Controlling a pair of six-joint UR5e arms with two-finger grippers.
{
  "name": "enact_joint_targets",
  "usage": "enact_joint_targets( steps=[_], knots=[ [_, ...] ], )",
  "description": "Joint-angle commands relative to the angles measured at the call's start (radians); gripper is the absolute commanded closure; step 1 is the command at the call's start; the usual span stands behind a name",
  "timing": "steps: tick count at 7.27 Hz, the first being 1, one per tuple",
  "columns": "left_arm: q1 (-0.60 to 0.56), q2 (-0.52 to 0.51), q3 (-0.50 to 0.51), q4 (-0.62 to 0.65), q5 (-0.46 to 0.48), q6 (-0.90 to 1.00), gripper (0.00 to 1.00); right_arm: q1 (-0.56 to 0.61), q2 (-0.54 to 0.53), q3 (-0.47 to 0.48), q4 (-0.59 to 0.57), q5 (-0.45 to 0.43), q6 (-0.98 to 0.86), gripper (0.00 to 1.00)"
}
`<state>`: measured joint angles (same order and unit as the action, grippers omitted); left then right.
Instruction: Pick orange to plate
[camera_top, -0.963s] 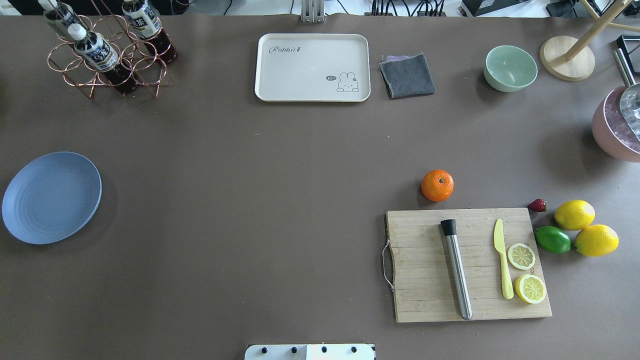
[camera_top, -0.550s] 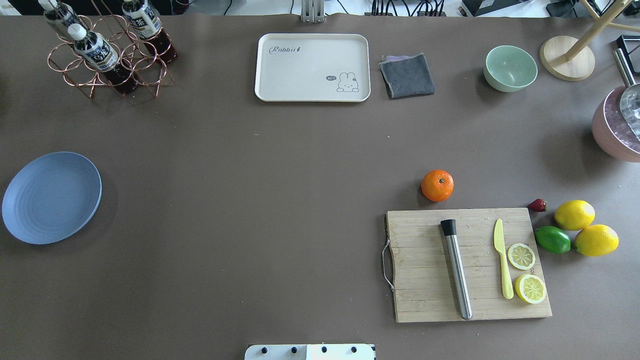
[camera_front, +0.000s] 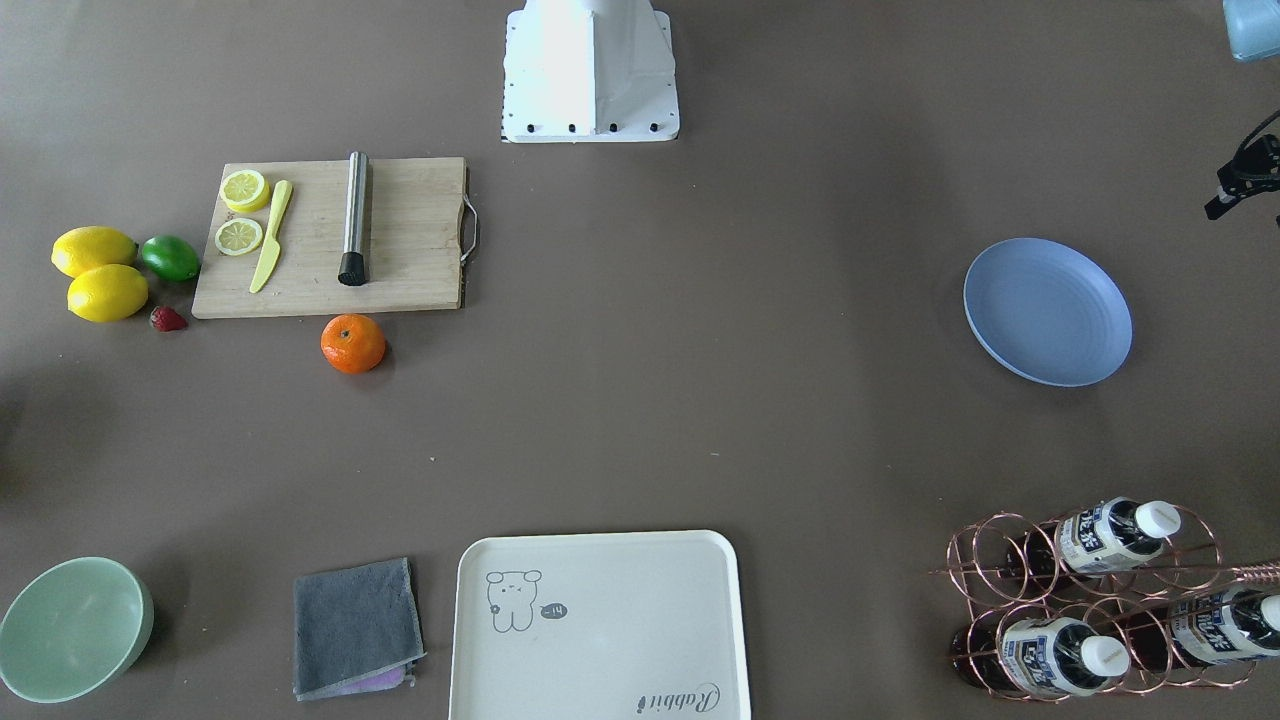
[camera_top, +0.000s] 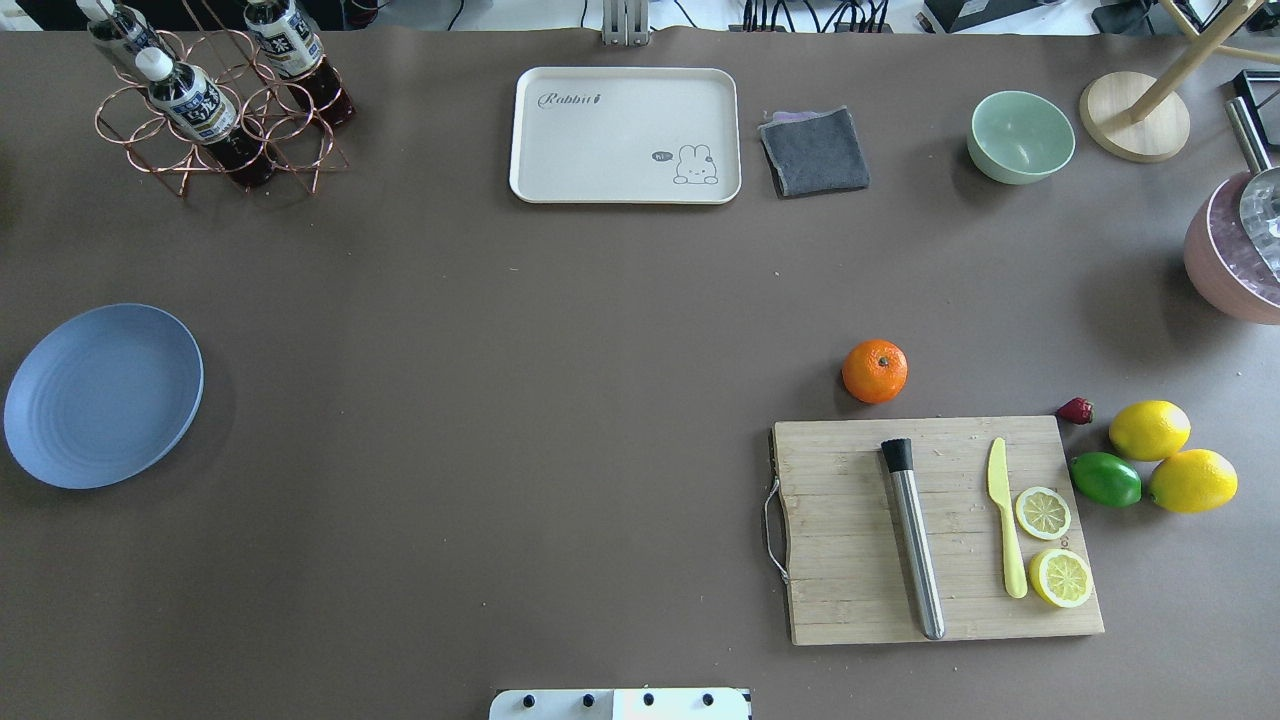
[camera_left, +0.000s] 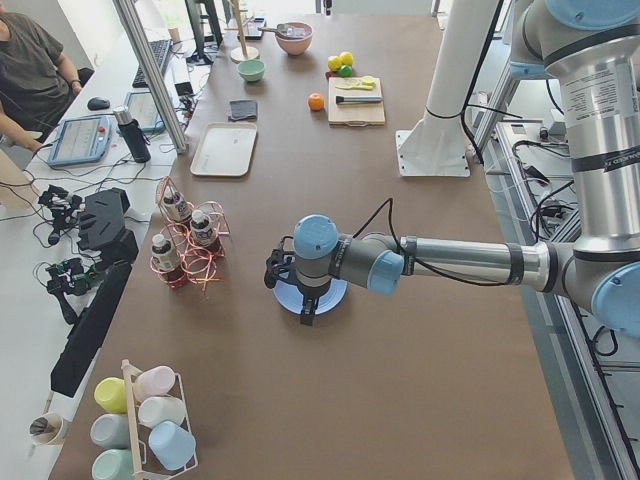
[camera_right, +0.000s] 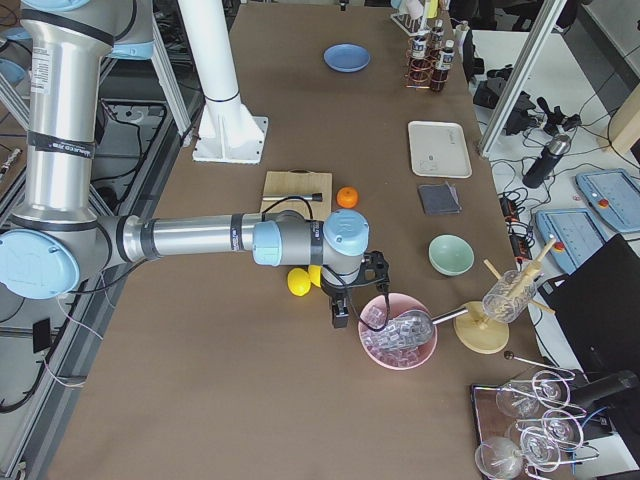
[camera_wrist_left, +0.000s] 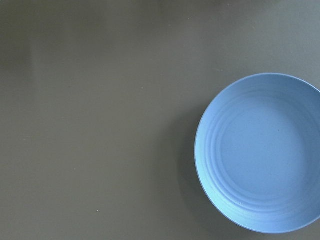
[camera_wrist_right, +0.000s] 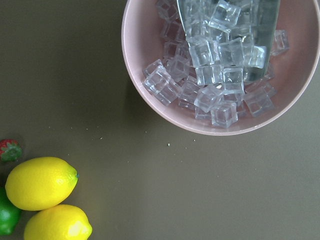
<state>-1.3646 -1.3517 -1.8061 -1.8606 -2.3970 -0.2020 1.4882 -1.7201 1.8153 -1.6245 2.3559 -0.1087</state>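
The orange (camera_top: 875, 371) lies on the brown table just beyond the cutting board, and it also shows as orange (camera_front: 352, 343). The blue plate (camera_top: 103, 395) sits far away at the table's left edge, with nothing on it; the left wrist view shows this plate (camera_wrist_left: 260, 155) at its right. My left gripper (camera_left: 306, 310) hangs above the plate in the exterior left view only. My right gripper (camera_right: 340, 315) hovers between the lemons and the pink ice bowl, short of the orange (camera_right: 347, 197). I cannot tell whether either gripper is open or shut.
A wooden cutting board (camera_top: 840, 530) carries a steel muddler, a yellow knife and lemon slices. Two lemons (camera_top: 1149, 429), a lime (camera_top: 1105, 479) and a strawberry lie to its right. A pink ice bowl (camera_wrist_right: 150, 100), green bowl (camera_top: 1020, 136), cloth, cream tray (camera_top: 625, 135) and bottle rack (camera_top: 215, 110) line the far side.
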Motion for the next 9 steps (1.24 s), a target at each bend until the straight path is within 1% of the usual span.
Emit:
enact_joint_targets(
  steps=[1,2,3,4,5,6,7,8,9],
  knots=[
    [0.077,-0.07,0.167,-0.186,0.004,-0.164,0.03,0.0,0.005,0.001,0.0,0.008,0.003,0.0],
    [0.093,-0.098,0.256,-0.304,0.002,-0.268,0.03,0.0,-0.004,0.001,0.0,0.017,-0.003,0.0],
    [0.138,-0.139,0.339,-0.377,0.004,-0.33,0.03,-0.002,-0.006,-0.01,0.0,0.023,-0.006,0.0],
    [0.169,-0.141,0.355,-0.441,0.048,-0.399,0.03,0.0,-0.004,-0.01,0.0,0.023,-0.005,0.0],
    [0.229,-0.141,0.363,-0.489,0.109,-0.486,0.03,0.0,-0.006,-0.01,0.0,0.025,-0.009,0.0],
    [0.245,-0.141,0.372,-0.514,0.12,-0.491,0.04,0.0,-0.006,-0.007,0.0,0.025,-0.012,0.0],
    [0.245,-0.141,0.37,-0.516,0.121,-0.496,0.15,0.0,-0.006,-0.008,0.0,0.025,-0.011,0.0],
    [0.263,-0.139,0.373,-0.516,0.122,-0.494,0.23,-0.002,-0.006,-0.008,0.0,0.025,-0.011,0.0],
    [0.266,-0.138,0.375,-0.516,0.122,-0.494,0.26,-0.002,-0.006,-0.008,0.0,0.025,-0.009,0.0]
  ],
)
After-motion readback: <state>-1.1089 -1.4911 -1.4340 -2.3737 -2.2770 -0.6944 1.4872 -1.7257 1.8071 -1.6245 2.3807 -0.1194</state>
